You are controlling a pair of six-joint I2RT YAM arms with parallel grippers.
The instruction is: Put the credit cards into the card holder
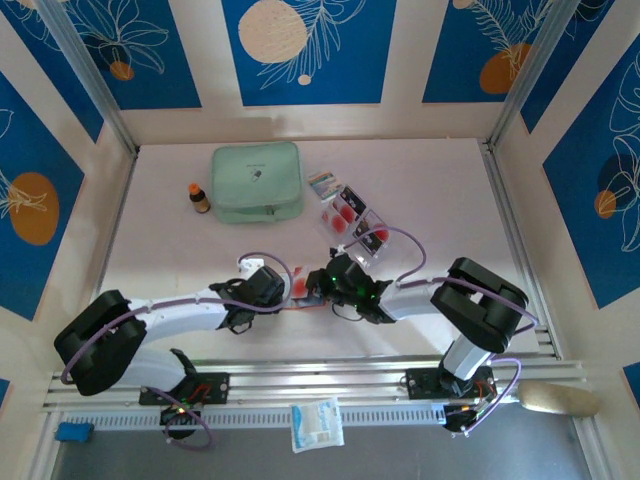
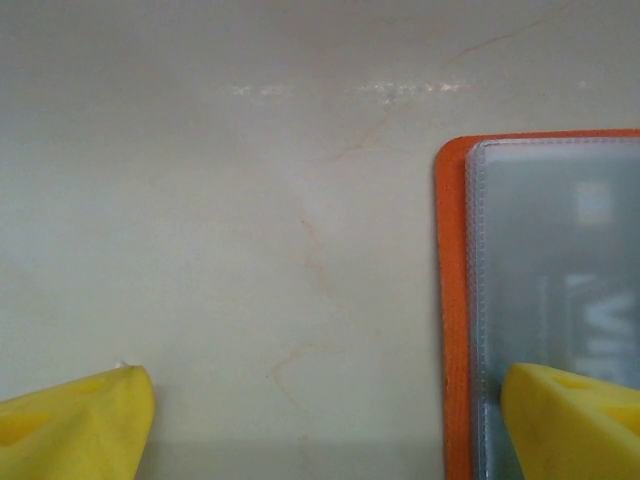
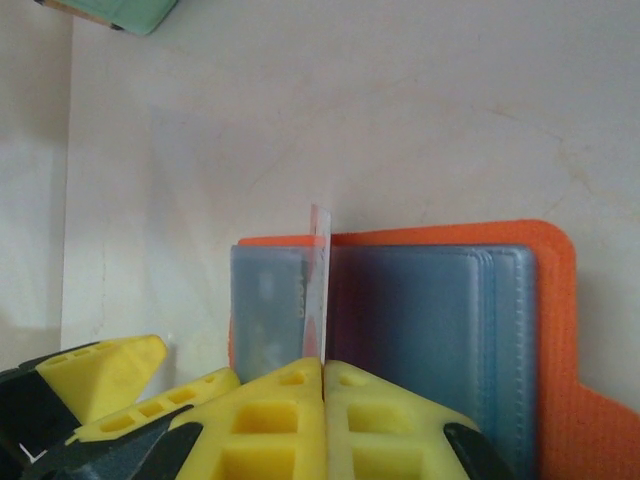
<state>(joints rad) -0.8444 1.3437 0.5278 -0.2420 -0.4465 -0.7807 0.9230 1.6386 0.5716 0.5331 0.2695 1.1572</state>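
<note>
The card holder (image 1: 299,282) lies open on the pale desk (image 1: 430,200) between the two hands, its orange-red cover face down and its greyish clear sleeves facing up. The right hand (image 3: 323,372) comes at the holder from its right side, with its yellow fingers pressed together on a credit card (image 3: 320,270). The card is seen edge-on as a thin white sliver over the holder's sleeves, near the middle fold, and whether its far edge has entered a sleeve cannot be told. In the left wrist view the left hand (image 2: 325,425) is spread wide and grips nothing. One fingertip (image 2: 80,420) is over bare desk beside the holder's left edge. The other is over the clear sleeve, where blurred white lettering shows through the plastic. The loose credit cards (image 1: 348,210), with their red circles, lie flat in a short diagonal row beyond the holder and slightly to its right. A small striped packet (image 1: 322,182) sits just past that row. A mint-green zip pouch (image 1: 256,182) lies farther back from the holder, and a little brown bottle (image 1: 199,197) with an orange cap stands at its left side.
</note>
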